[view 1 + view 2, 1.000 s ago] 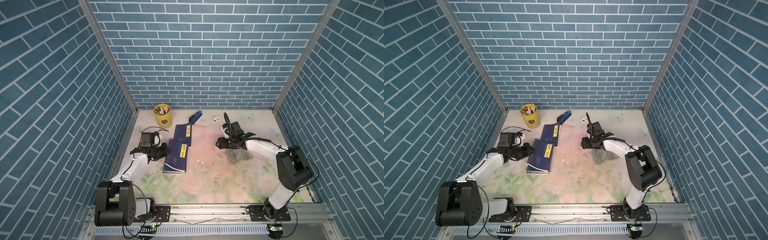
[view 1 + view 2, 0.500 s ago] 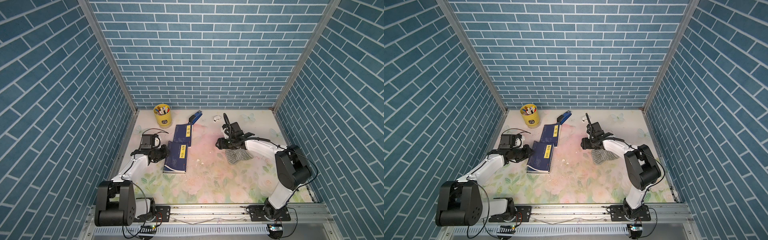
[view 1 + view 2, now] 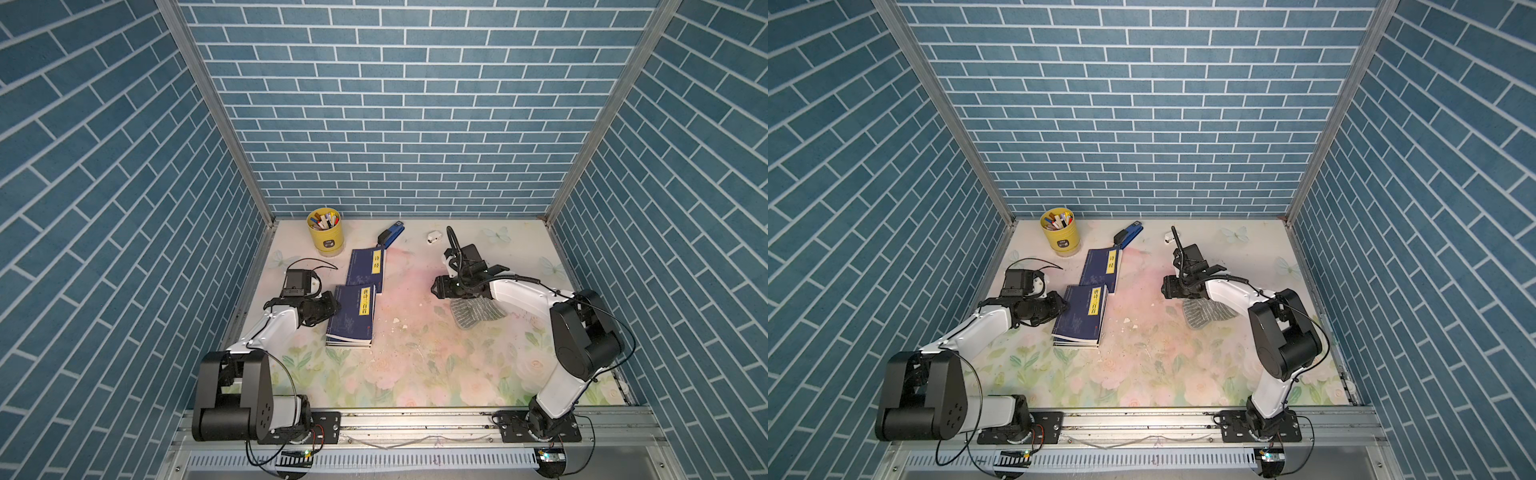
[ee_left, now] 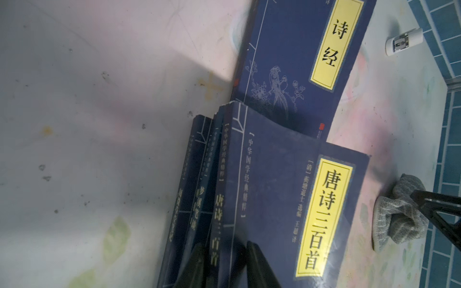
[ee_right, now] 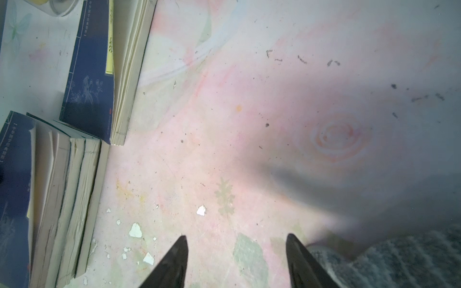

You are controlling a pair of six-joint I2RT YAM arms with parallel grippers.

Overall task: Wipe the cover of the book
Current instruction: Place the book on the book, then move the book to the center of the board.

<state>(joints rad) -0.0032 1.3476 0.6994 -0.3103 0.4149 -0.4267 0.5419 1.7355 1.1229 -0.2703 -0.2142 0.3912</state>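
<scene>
The left hand (image 4: 224, 245) is easing narrowly open off the book (image 4: 274, 187); the right hand (image 5: 236, 236) is hanging wide beside the unheld cloth (image 5: 411, 259).

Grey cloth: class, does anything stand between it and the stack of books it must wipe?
Nothing visible does. Between the grey cloth and the stack of books lies only flowered table with a few small white flecks.

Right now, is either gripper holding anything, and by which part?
Right gripper: open, nothing held; the cloth lies beside it. Left gripper: jaws slightly apart at the spine edge of the top book; grip cannot be told.
</scene>
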